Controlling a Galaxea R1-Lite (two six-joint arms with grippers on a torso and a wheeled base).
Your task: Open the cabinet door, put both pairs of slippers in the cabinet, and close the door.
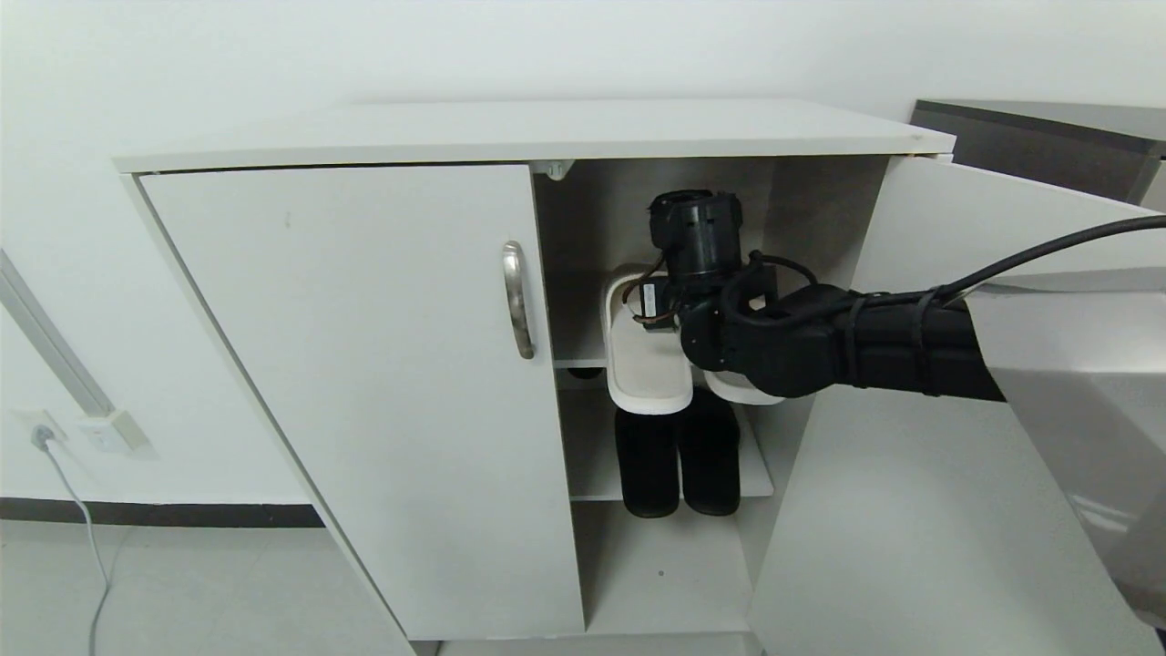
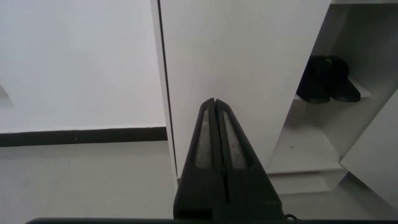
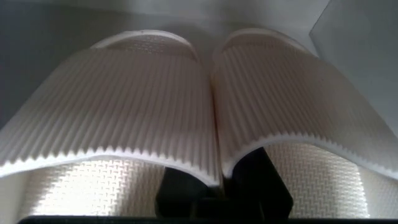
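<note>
A white cabinet [image 1: 547,128] stands with its left door [image 1: 364,383] shut and its right door [image 1: 920,510] swung open. The white slippers [image 1: 647,364] rest on the upper shelf [image 1: 576,363], heels hanging over its front edge. My right arm [image 1: 820,346] reaches into the cabinet. In the right wrist view my right gripper [image 3: 225,186] is shut on the inner strap edges of the white slippers [image 3: 137,106]. The black slippers [image 1: 676,465] lie side by side on the shelf below. My left gripper [image 2: 214,106] is shut and empty, low in front of the shut door, with the black slippers [image 2: 326,79] off to one side.
A metal handle [image 1: 516,299] sits on the shut door's inner edge. The open door stands close along my right arm. A wall socket with a cable [image 1: 41,435] is at the lower left. A grey unit [image 1: 1048,137] stands behind at the right.
</note>
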